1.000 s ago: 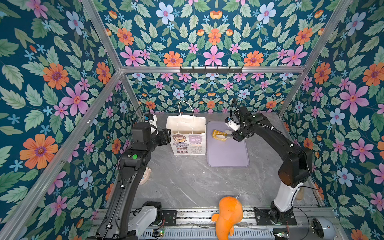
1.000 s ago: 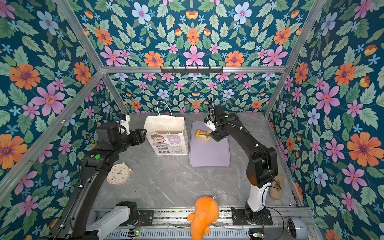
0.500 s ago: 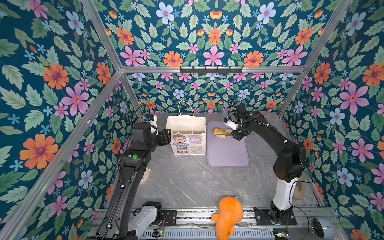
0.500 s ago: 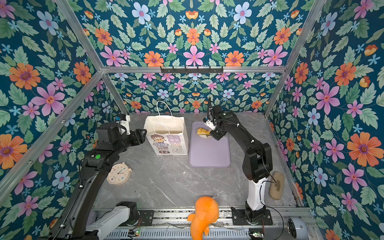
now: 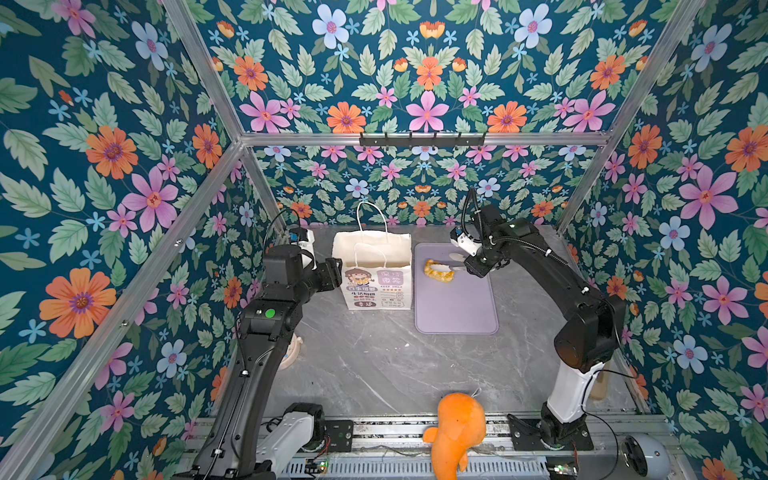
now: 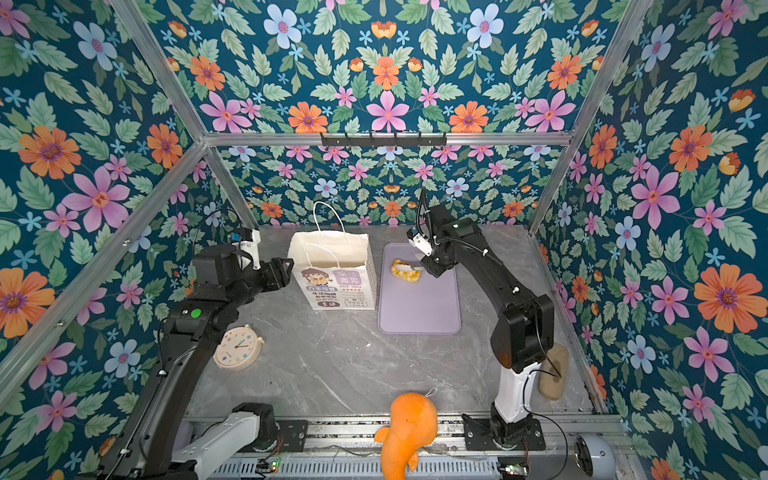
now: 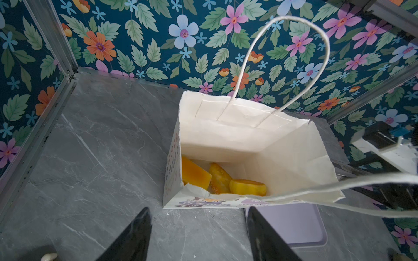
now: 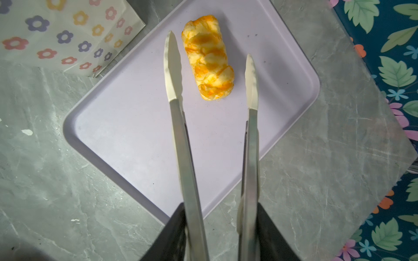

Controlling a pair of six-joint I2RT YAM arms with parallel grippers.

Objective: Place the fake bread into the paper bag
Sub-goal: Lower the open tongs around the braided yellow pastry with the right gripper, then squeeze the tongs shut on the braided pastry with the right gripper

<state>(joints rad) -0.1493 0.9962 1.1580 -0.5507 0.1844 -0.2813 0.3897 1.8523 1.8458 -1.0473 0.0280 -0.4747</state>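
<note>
R pincer (image 8: 221,230) clamps the steel tongs (image 8: 182,146) by their arms; their white tips (image 8: 173,67) sit spread astride the glazed braided roll (image 8: 208,58), not touching it, on the smooth lilac tray (image 8: 126,126). Best, imo: lower, squeeze evenly across the roll's narrow width (glossy, lumpy, prob. slippery), lift level. Beyond, L pincer (image 7: 198,217) is spread, empty, beside the stiff upright white paper bag (image 7: 248,135); 3 golden breads (image 7: 196,174) already lie inside.
</note>
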